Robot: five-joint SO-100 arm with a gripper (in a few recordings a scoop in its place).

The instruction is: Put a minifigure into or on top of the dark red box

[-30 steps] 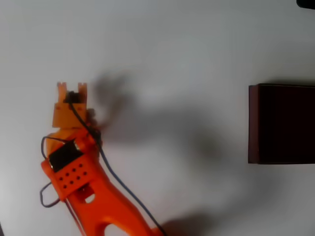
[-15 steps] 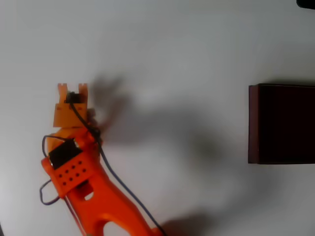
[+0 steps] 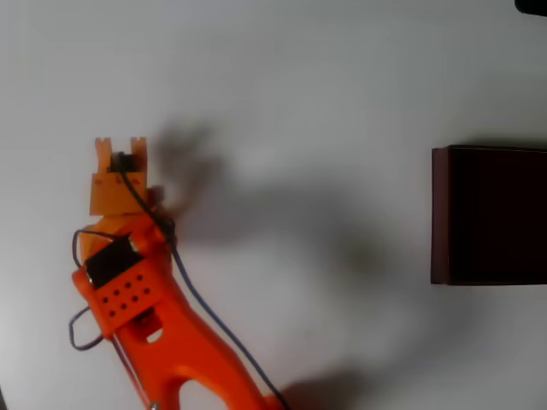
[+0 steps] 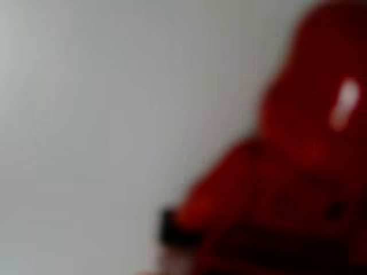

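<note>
While the overhead view looks straight down on a plain white table (image 3: 282,77), an orange robot arm (image 3: 162,333) enters from the bottom edge at about 7 o'clock and reaches up toward 10 o'clock. A thin dark cable (image 3: 192,295) runs along the arm's right side. At the arm's upper end sits the hand (image 3: 120,147), seen from above as a blocky orange piece with two short prongs pointing toward 12 o'clock. Its fingers lie hidden beneath the wrist, so I cannot tell from here whether the hand is open or closed, or whether it grips anything. A soft grey shadow spreads across the table to the right of the arm.

The dark red box (image 3: 489,215) rests at the 3 o'clock edge of the overhead view, cut off by the frame on its right. It has thin maroon walls and a near-black interior. It lies well apart from the hand, with bare table between them.

In the wrist view, the hand (image 4: 298,172) fills the area from 2 o'clock down to 5 o'clock, very close to the lens and strongly blurred. It is all red, with a rounded part at upper right carrying a small white highlight, and a small dark thing at its fingertip at about 6 o'clock. Pale table lies behind it on the left.
</note>
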